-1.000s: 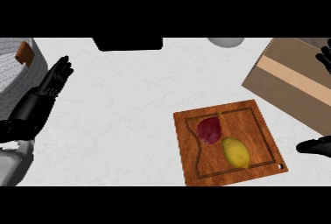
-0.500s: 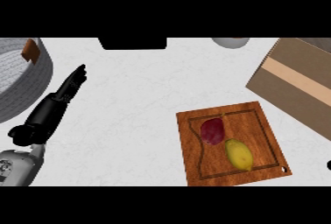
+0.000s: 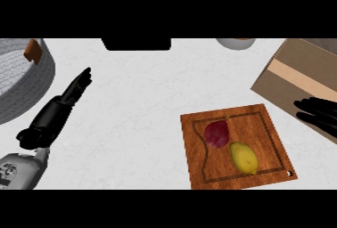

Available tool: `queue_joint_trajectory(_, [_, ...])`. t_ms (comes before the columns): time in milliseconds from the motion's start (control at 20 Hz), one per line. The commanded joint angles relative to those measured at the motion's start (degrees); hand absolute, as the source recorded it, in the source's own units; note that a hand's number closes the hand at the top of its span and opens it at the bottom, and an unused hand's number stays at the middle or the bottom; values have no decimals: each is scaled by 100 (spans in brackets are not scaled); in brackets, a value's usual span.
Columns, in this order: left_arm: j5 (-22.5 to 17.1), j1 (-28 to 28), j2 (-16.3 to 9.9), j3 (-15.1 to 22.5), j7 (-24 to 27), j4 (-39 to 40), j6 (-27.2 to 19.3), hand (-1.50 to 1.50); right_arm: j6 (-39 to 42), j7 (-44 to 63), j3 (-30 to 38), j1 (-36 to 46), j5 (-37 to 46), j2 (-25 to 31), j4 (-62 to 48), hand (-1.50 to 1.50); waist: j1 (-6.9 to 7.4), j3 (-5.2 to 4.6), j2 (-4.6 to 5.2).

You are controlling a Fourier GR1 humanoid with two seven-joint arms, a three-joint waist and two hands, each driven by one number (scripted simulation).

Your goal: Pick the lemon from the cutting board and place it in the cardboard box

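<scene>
A yellow lemon [image 3: 244, 157] lies on the wooden cutting board [image 3: 266, 133] at the lower right, just below a dark red fruit [image 3: 216, 133]. The cardboard box [image 3: 299, 78] stands at the right edge, above the board. My right hand [image 3: 318, 113] comes in from the right edge, its fingers straight and lying over the box's lower side, apart from the lemon. My left hand [image 3: 66, 98] rests open at the left, fingers pointing up, far from the board.
A grey woven basket [image 3: 23, 73] sits at the upper left with a brown item at its rim. A black object [image 3: 136, 43] and a pale bowl [image 3: 236, 42] stand along the far edge of the white counter.
My right hand, out of view half a second ago, has come back in at the right edge over the box. The left hand has shifted slightly right.
</scene>
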State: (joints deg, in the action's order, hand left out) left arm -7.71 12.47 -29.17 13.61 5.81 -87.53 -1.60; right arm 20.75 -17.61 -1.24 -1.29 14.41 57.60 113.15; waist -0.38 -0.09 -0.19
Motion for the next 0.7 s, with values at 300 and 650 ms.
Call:
queue_joint_trajectory(300, [222, 69, 222, -68, 53, 13, 94, 0, 821, 2719, -1547, 226, 1306, -382, 1772, -150, 63, 1, 18])
queue_joint_trajectory(650, [285, 176, 414, -299, -191, 84, 291, 0, 1446, 3648, -2217, 201, 1927, -1084, 1941, -150, 40, 8, 14])
